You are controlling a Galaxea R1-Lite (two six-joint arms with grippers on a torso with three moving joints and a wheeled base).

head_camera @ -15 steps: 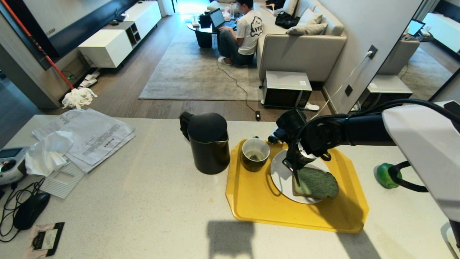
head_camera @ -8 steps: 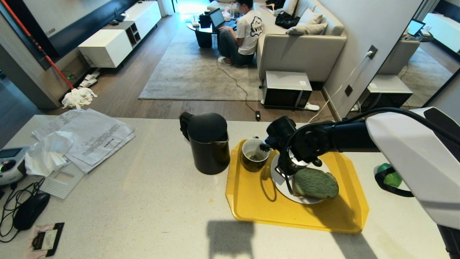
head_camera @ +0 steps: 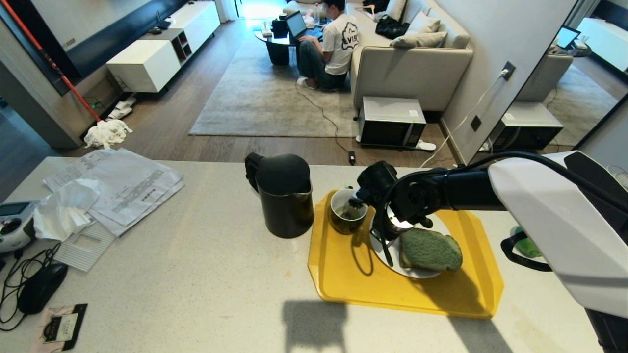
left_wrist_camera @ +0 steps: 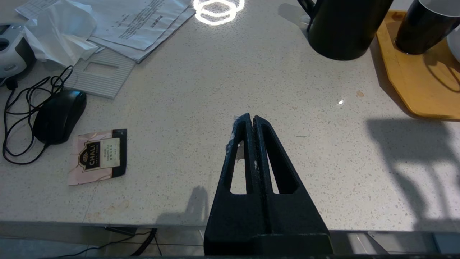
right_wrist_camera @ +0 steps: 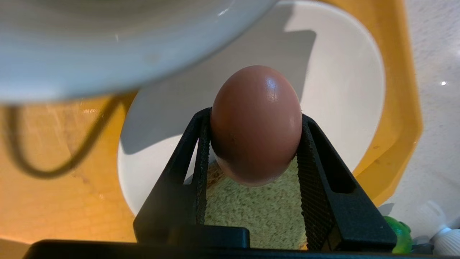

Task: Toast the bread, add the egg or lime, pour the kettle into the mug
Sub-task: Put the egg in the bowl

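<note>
Head view: right arm reaches over the yellow tray; bread lies on the white plate, mug with dark dregs sits beside the kettle, lime off-tray to the right.
Left wrist view: left gripper pressed shut, empty, parked above the counter.
Right wrist view: right gripper clamps a brown egg above plate and bread, likely for placing there.

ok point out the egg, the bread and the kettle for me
egg (right_wrist_camera: 256, 124), right wrist view, middle of the brown shell between the fingers
bread (head_camera: 430, 250), head view, centre of the green crumb
kettle (head_camera: 287, 208), head view, front of the black body
</note>
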